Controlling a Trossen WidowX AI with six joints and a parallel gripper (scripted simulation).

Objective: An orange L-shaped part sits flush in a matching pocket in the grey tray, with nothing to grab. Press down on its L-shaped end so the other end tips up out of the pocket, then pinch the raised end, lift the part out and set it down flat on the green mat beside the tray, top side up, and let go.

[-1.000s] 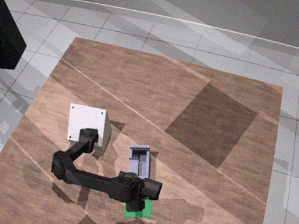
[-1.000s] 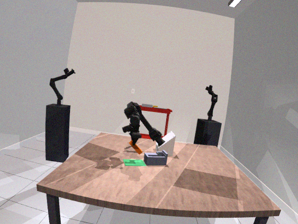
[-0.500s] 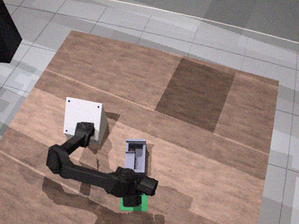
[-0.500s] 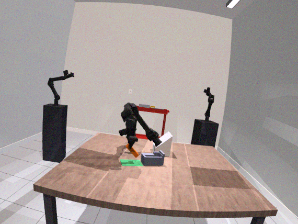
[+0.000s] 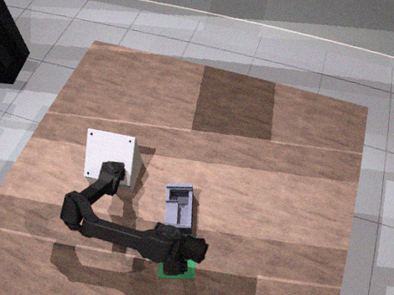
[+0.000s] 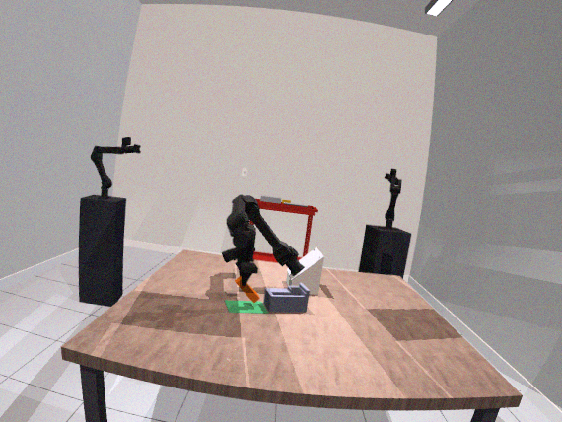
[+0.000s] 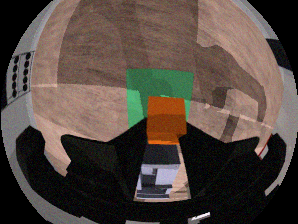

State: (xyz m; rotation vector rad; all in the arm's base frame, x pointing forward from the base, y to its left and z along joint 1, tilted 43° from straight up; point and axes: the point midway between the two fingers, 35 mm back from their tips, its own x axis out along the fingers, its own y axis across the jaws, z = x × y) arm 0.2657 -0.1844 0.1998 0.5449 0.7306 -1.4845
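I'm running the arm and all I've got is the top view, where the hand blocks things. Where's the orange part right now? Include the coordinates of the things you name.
Observer: The exterior view shows the orange part (image 6: 247, 290) (image 7: 166, 116) pinched in the hand (image 6: 245, 282) (image 7: 162, 123), hanging above the green mat (image 5: 175, 276) (image 6: 234, 307) (image 7: 134, 102).
Operator: Is it level? From the top I can't see it at all.
Observer: No, it's tilted. In the exterior view its lower end slants down toward the grey tray (image 5: 186, 219) (image 6: 287, 303) (image 7: 167, 175).
Operator: And how is it gripped?
Observer: The wrist view shows it between the two dark fingers, with part of it sticking out past them over the mat.
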